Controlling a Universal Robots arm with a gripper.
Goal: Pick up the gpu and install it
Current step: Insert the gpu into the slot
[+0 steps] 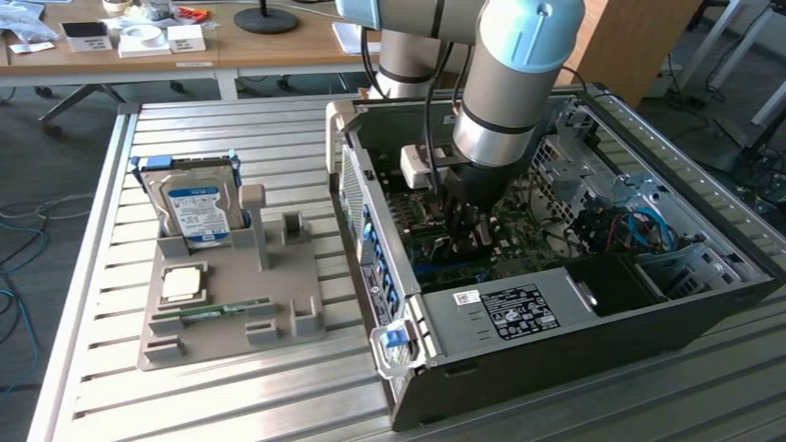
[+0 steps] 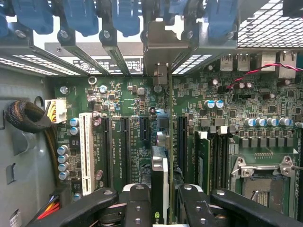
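The gpu (image 2: 160,176) stands on edge over the green motherboard (image 2: 128,101), seen edge-on as a thin dark card. My gripper (image 2: 160,201) is shut on it, one black finger (image 2: 135,204) pressing on each side. The card's silvery bracket (image 2: 161,49) reaches the case's rear wall, among the blue slot latches (image 2: 125,16). The card lines up with the black expansion slots (image 2: 143,127); I cannot tell whether its edge sits in one. In the exterior view the gripper (image 1: 468,241) is low inside the open computer case (image 1: 565,368), with the arm coming straight down from above.
A grey holder (image 1: 234,327) on the slatted table at the exterior view's left carries a hard drive (image 1: 197,207), a processor chip (image 1: 184,284) and a green memory stick (image 1: 227,308). Inside the case are a power supply (image 1: 510,313), a white slot (image 2: 86,146), a processor socket (image 2: 260,175) and cables (image 2: 26,116).
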